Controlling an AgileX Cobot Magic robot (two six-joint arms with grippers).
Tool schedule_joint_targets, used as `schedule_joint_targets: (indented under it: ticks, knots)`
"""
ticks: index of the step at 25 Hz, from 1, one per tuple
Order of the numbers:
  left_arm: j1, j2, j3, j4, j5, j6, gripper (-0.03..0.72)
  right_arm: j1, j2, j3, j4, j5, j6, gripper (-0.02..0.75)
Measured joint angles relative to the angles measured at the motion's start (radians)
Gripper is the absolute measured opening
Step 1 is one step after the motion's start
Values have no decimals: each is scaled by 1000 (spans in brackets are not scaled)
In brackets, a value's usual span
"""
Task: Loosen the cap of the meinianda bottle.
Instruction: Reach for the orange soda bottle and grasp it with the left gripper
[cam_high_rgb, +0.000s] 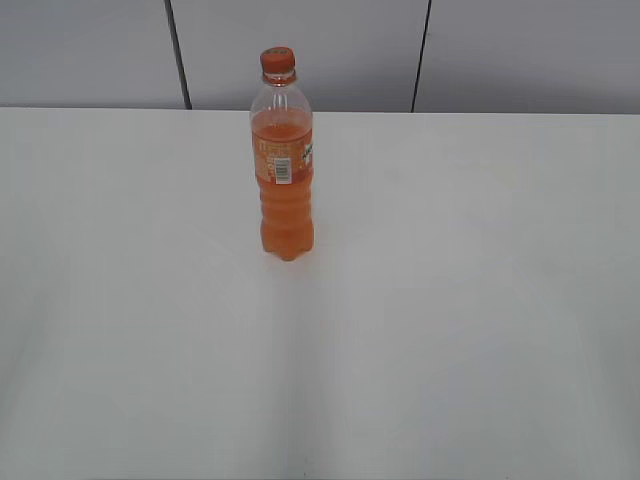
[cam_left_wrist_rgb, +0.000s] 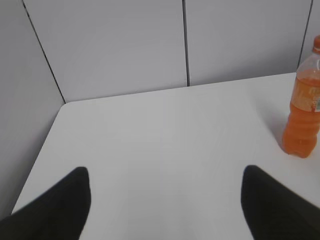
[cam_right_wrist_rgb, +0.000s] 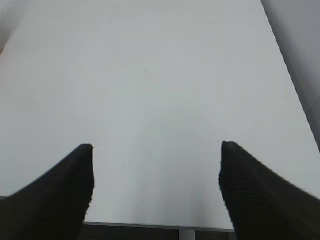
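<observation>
The meinianda bottle (cam_high_rgb: 284, 170) stands upright on the white table (cam_high_rgb: 450, 300), left of centre toward the back. It holds orange liquid and has an orange label with a barcode. Its orange cap (cam_high_rgb: 277, 60) sits on top. The bottle also shows at the right edge of the left wrist view (cam_left_wrist_rgb: 303, 110), with the cap (cam_left_wrist_rgb: 316, 44) partly cut off. My left gripper (cam_left_wrist_rgb: 165, 175) is open and empty, well to the left of the bottle. My right gripper (cam_right_wrist_rgb: 156, 150) is open and empty over the bare table; only a sliver of the bottle shows at the left edge of that view. Neither gripper shows in the exterior view.
Grey wall panels (cam_high_rgb: 300, 50) stand behind the table's far edge. The table's left edge and rounded far corner (cam_left_wrist_rgb: 62, 107) show in the left wrist view. The table's near edge (cam_right_wrist_rgb: 150, 225) and right edge show in the right wrist view.
</observation>
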Motion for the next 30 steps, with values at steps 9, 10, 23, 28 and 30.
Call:
schedule_joint_targets:
  ticks: [9, 10, 23, 28, 30]
  knots:
    - [0, 242, 1, 1, -262, 0, 562, 0, 0, 0, 0, 0, 0, 586]
    - [0, 275, 1, 1, -301, 0, 562, 0, 0, 0, 0, 0, 0, 586]
    - [0, 661, 1, 1, -700, 0, 562, 0, 0, 0, 0, -1, 0, 586]
    - [0, 756, 1, 2, -817, 0, 562, 0, 0, 0, 0, -1, 0, 586]
    - [0, 817, 1, 4, -858, 0, 562, 0, 0, 0, 0, -1, 0, 586]
